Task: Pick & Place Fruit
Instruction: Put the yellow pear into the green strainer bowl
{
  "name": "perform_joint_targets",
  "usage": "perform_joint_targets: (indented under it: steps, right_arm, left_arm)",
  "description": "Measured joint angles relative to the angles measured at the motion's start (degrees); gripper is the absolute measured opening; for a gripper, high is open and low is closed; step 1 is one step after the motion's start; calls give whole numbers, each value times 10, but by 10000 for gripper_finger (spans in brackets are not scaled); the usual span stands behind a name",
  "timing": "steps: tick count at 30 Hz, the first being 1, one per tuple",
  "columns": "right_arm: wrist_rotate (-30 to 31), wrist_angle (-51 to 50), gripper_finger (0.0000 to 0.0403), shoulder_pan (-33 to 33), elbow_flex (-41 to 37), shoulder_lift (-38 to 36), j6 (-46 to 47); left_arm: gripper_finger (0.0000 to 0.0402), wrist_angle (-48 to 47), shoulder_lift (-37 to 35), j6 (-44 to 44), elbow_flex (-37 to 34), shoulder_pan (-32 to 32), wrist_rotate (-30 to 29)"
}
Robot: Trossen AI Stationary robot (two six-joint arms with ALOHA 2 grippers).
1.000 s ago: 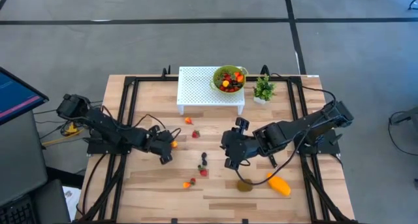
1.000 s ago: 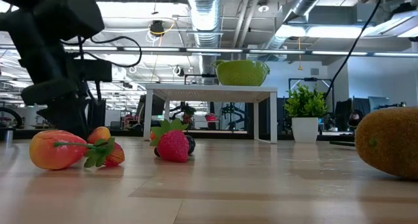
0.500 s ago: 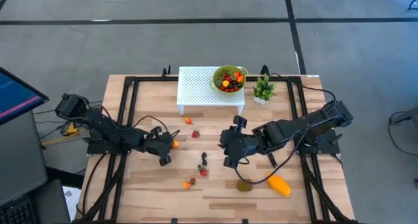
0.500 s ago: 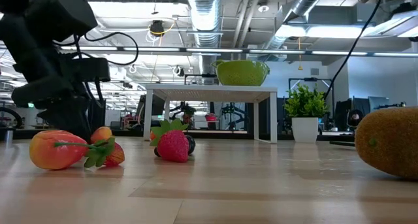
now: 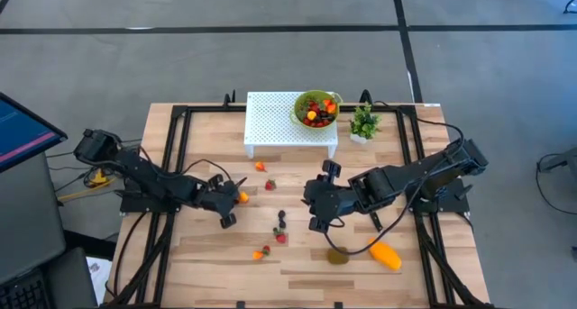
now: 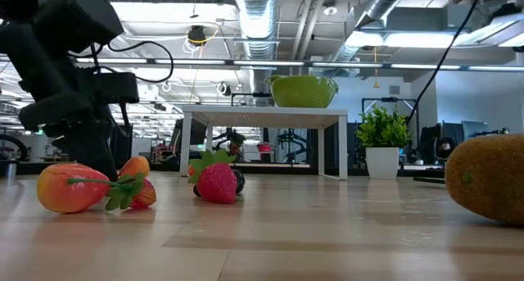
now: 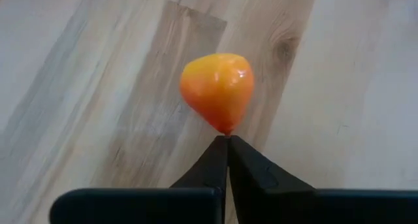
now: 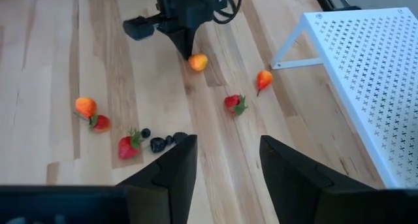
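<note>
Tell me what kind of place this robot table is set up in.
Probably an open-plan lab or office: exposed ceiling ducts run overhead, desks and equipment fill the room behind the wooden table, and a monitor stands beside it.

Bare wood between berries (image 5: 280,226) and white rack (image 5: 290,122).

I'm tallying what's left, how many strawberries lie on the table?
3 strawberries: one near the white shelf, one beside the dark berries, one against an orange piece. The green bowl may hide more.
</note>
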Motion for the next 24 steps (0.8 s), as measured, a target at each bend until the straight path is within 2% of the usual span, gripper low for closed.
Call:
perform_joint_targets:
  steps: [6, 10, 18, 21, 24]
  right_arm:
    - [0, 5, 160, 0, 0, 0, 0]
    - [1, 22, 154, -7, 0, 0, 0]
    - [1, 22, 140, -14, 0, 0, 0]
    - [1, 10, 136, -8, 0, 0, 9]
    - [19, -8, 131, 3, 0, 0, 34]
  left_arm:
    - [1, 49, -77, 1, 1, 0, -24]
    - [1, 146, -112, 42, 1, 0, -53]
    - [1, 452, -104, 209, 3, 8, -53]
    - [1, 510, -93, 241, 3, 23, -54]
    - [1, 525, -77, 243, 12, 48, -54]
